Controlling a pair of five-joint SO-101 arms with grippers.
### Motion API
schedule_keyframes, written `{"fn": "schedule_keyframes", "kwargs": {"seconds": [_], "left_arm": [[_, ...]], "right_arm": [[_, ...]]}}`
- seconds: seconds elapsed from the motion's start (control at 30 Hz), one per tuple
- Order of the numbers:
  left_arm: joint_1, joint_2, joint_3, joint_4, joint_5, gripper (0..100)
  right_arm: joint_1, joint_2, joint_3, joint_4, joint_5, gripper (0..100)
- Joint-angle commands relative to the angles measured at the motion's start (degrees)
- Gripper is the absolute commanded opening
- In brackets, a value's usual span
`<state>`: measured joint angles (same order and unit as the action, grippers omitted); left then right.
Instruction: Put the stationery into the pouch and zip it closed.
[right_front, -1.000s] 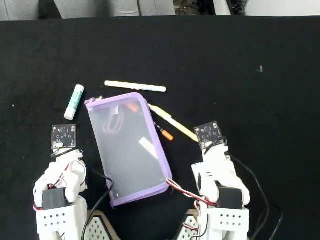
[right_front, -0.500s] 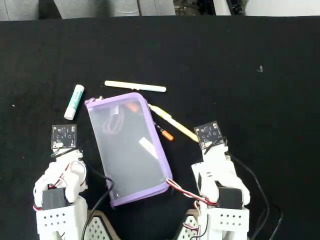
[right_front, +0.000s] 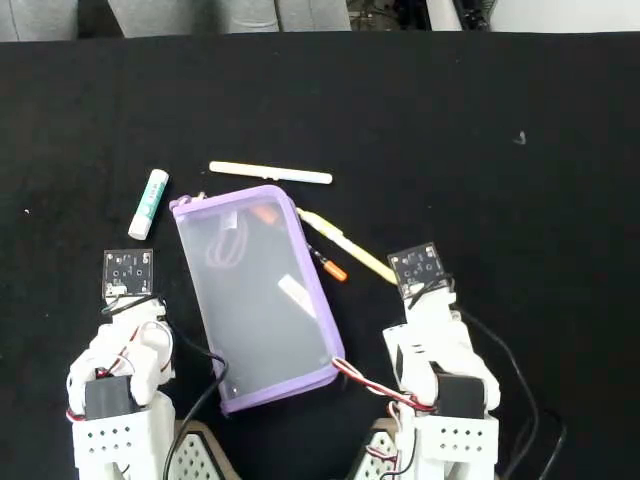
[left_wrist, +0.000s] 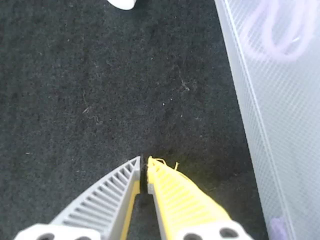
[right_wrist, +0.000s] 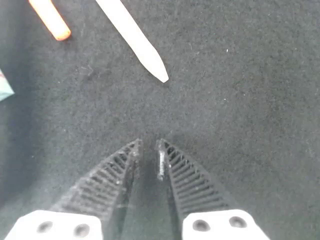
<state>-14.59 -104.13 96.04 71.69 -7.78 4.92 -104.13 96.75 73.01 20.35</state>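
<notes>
Pouch (right_front: 258, 295): flat on the counter (right_front: 520, 300) between the two arms, long axis running away from the bases and tilted a little. Lying outside it, round its far end: glue stick (right_front: 148, 203) off the far left corner, pale stick (right_front: 270, 173) crosswise just beyond the far edge, yellow pen (right_front: 345, 245) and orange-tipped pen (right_front: 330, 266) along the right side.

Right pincer (right_wrist: 148, 150): low over bare counter, all but together with only a sliver of gap, gripping nothing. Near and straight ahead of it, the yellow pen's pointed end, long axis slanting off toward the pouch's far right corner. Orange-tipped pen just beside, closer to the pouch. Judged the nearer arm for both pens. Probably calling for a wrist turn to cross the slanted barrel before closing.

Left pincer (left_wrist: 145, 172): tips together, empty, just beside the pouch's left edge. Glue stick farther ahead, well apart from the tips, lengthwise roughly in line with the approach. Better suited to this arm.
</notes>
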Motion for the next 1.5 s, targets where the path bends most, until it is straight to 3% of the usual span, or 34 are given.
{"fn": "schedule_keyframes", "kwargs": {"seconds": [0.0, 0.43, 0.77, 1.07, 1.3, 1.47], "left_arm": [[-0.5, -0.4, 1.2, -0.6, 0.4, 3], [-0.5, -0.4, 1.2, -0.6, 0.4, 3], [-0.5, -0.4, 1.2, -0.6, 0.4, 3], [-0.5, -0.4, 1.2, -0.6, 0.4, 3], [-0.4, -0.4, 1.2, -0.6, 0.4, 3], [-0.5, -0.4, 1.2, -0.6, 0.4, 3]], "right_arm": [[0.6, -1.5, -0.1, 0.4, 0.1, 5.7], [0.5, -1.5, -0.3, -0.9, 0.0, 6.0], [1.0, -1.5, -4.1, -20.9, 0.2, 6.0], [0.4, 0.0, -21.1, -13.9, -0.4, 6.0], [-0.1, 16.7, -35.9, -9.1, -0.4, 6.0], [-11.9, 33.5, -45.9, -9.0, -0.4, 6.0]]}}
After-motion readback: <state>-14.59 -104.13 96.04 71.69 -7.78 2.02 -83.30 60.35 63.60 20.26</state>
